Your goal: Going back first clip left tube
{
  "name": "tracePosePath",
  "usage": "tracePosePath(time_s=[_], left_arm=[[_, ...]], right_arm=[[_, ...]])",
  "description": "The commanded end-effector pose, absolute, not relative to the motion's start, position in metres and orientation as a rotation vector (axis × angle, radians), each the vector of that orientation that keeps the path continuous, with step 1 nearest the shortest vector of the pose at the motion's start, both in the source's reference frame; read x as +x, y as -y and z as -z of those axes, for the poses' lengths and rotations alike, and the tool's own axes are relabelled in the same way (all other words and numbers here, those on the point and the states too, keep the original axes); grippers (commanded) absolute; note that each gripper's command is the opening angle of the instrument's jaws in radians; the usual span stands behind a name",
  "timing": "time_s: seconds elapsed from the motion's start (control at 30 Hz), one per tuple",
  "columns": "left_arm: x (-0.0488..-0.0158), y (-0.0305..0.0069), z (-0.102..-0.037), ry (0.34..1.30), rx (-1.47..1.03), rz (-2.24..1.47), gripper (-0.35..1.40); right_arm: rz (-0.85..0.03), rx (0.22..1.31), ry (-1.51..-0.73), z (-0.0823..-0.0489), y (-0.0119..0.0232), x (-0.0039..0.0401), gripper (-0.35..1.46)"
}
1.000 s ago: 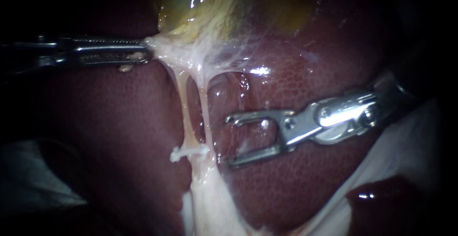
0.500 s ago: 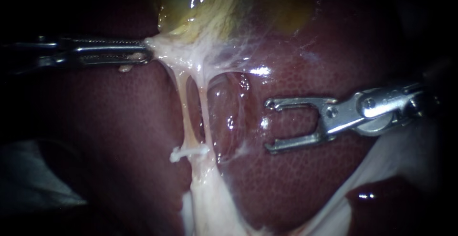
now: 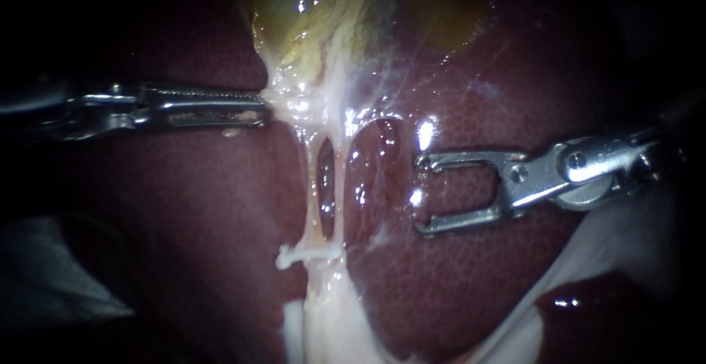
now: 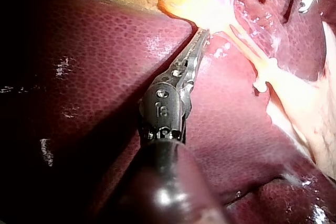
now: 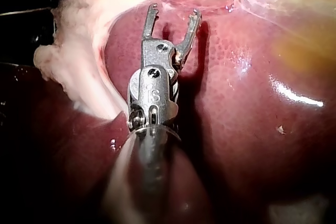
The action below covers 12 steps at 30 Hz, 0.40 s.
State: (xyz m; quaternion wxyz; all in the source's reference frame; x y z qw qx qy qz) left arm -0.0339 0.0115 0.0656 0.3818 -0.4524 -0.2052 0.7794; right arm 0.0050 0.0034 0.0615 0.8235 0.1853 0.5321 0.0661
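Observation:
My left instrument [image 3: 257, 110] comes in level from the left, its jaws shut on pale tissue just under the yellowish gallbladder [image 3: 316, 11]. From that tissue two thin pale tubes run down over the dark red liver [image 3: 184, 209]. The left tube [image 3: 312, 202] carries a white clip [image 3: 301, 254] across its lower end. The right tube [image 3: 340, 187] lies close beside it. My right instrument [image 3: 421, 193] stands to their right with its jaws open and empty, apart from the tubes. The left wrist view shows the shut jaws [image 4: 202, 34] and the clip [image 4: 260, 83]. The right wrist view shows the open jaws [image 5: 174, 11].
A broad band of whitish tissue [image 3: 323, 327] continues below the clip to the lower edge. Whitish tissue [image 3: 625, 246] lies under the right instrument's shaft at the lower right, and dim cloth [image 3: 51, 283] at the lower left. Wet highlights mark the liver between tubes and right jaws.
My right instrument drew back to the right, away from the tubes, jaws still open. My left instrument then moved right and slightly down with the held tissue, so the tubes hang straighter and closer together.

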Motion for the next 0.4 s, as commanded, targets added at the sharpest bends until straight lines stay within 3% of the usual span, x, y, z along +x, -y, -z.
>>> tracePosePath(time_s=[0.03,0.4], left_arm=[[-0.0339,-0.0115,-0.0656,0.523,-1.154,-1.99,-0.35],[-0.0336,-0.0116,-0.0656,0.525,-1.155,-1.991,-0.35]], right_arm=[[-0.14,0.394,-1.132,-0.0615,-0.0034,0.005,0.5],[-0.141,0.392,-1.131,-0.0614,-0.0033,0.0049,0.5]])
